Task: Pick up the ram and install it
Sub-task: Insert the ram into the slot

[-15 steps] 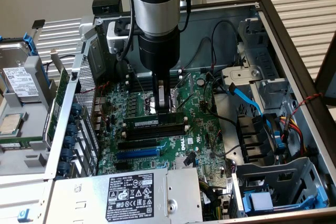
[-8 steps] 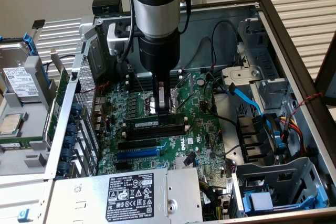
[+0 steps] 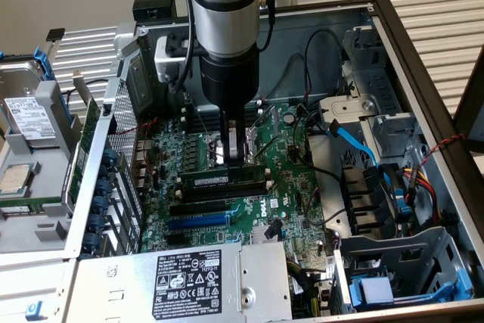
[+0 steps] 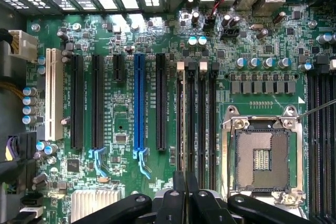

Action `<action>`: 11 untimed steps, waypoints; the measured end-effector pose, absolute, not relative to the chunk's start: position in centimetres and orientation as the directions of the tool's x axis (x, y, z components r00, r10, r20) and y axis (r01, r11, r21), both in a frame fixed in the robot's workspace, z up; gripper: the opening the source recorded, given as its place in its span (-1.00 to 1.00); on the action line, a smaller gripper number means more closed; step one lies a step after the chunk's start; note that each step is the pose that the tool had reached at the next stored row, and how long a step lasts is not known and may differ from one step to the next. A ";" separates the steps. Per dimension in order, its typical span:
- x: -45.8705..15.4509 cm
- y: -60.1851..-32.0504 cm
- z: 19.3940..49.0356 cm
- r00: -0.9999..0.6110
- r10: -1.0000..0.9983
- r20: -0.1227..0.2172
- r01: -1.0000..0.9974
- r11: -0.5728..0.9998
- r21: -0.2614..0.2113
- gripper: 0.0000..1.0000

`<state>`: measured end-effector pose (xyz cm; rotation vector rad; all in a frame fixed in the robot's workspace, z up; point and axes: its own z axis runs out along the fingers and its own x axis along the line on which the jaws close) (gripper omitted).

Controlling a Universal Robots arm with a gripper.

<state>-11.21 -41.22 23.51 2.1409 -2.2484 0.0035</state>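
Ram (image 3: pixel 219 178) stands on edge in a memory slot (image 3: pixel 227 187) on the motherboard (image 3: pixel 283 194), its lower edge hidden. The gripper (image 3: pixel 237 158), fingers (image 3: pixel 232 141) closed on the ram, pinches its top. Rightward, case wall (image 3: pixel 423 81), slatted surface (image 3: pixel 446 5).

The robot arm (image 3: pixel 227 28) is cut off by the top edge of the exterior view and hides part of the motherboard (image 3: pixel 287 194) behind it. The gripper (image 3: pixel 237 161) covers a bit of the ram (image 3: pixel 208 178) where it pinches it. The words on the power supply label (image 3: pixel 189 277), low in that view, are too small to read. In the wrist view the gripper hides the ends of the memory slots (image 4: pixel 202 129).
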 end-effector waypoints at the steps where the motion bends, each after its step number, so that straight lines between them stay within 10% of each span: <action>1: -11.2 -41.2 23.5 -0.049 -0.998 0.028 -0.998 0.049 0.024 -0.76; 11: -11.3 -41.3 23.3 -0.049 -0.998 0.028 -0.998 0.049 0.024 -0.76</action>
